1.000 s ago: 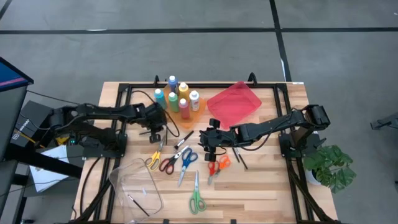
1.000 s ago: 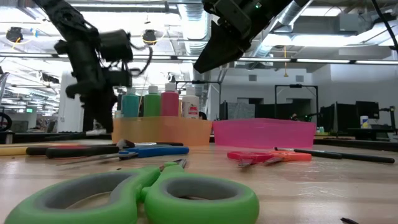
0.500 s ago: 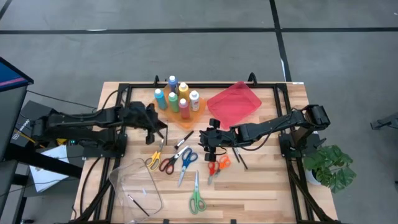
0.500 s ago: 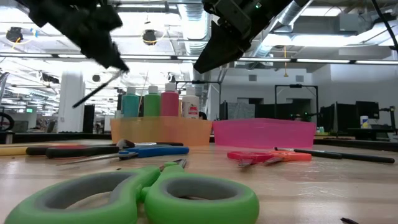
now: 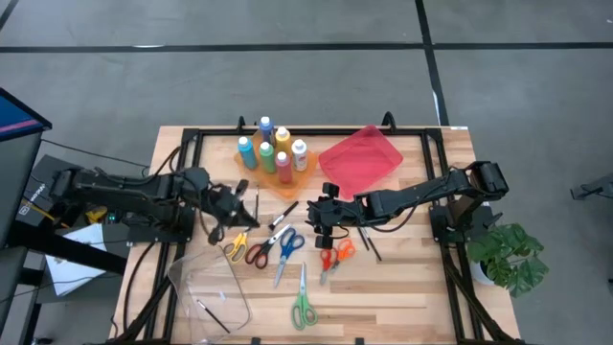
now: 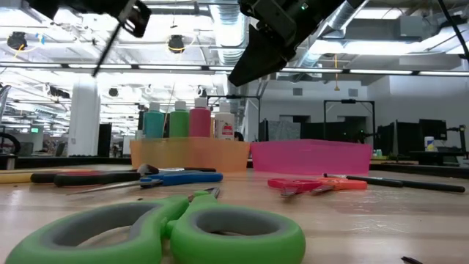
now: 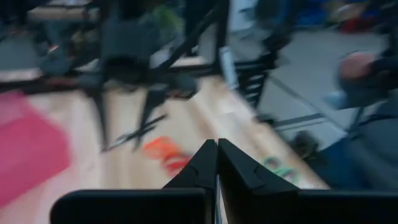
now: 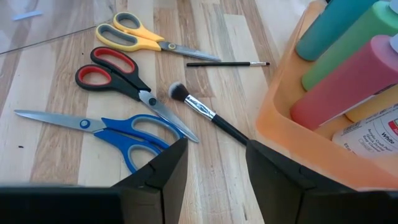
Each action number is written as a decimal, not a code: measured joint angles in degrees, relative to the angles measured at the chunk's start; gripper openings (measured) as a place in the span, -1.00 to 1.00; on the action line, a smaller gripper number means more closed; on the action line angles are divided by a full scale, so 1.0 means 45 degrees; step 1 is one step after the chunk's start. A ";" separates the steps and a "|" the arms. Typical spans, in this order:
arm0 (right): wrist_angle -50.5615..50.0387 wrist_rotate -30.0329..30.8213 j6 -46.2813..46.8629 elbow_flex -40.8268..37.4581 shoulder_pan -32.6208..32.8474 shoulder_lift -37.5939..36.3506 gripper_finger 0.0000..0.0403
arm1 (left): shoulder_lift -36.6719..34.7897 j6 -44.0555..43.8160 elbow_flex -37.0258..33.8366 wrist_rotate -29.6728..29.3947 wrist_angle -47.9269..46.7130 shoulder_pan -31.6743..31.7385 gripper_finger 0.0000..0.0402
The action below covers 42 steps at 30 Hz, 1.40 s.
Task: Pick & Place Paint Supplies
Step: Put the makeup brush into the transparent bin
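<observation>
Thin dark brush (image 6: 107,46): clamped in the left gripper (image 5: 228,204), fingers pressed together on it, handle slanting downward, raised well above the table (image 5: 402,287). Position in high view: between the orange tray (image 5: 287,180) and the clear tray (image 5: 196,273), just beside the yellow scissors (image 5: 237,245).

Paint bottles (image 5: 271,149): upright, grouped in the orange tray at the far middle of the table.

Scissors on the wood, in a loose row near the table's middle: yellow scissors, red-and-black scissors (image 5: 258,252), blue scissors (image 5: 288,245), orange scissors (image 5: 336,254). Green scissors (image 5: 303,308): nearer the front edge, apart from the row.

Bristle-headed brush (image 8: 202,112): flat on the wood between the red-and-black scissors and the orange tray. Second thin brush (image 8: 227,64): flat, just beyond the yellow scissors' blades.

Right gripper (image 8: 215,149): fingers apart, nothing between them, held above the wood beside the blue scissors and close to the orange tray.

Red tray (image 5: 362,159): right of the orange tray, tilted diagonally in high view.
</observation>
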 joint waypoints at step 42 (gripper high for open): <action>0.0006 0.0005 0.0000 0.0000 -0.0010 0.0000 -0.21 | 0.4680 -0.3579 0.0000 -0.2800 -0.2630 -0.9517 -1.00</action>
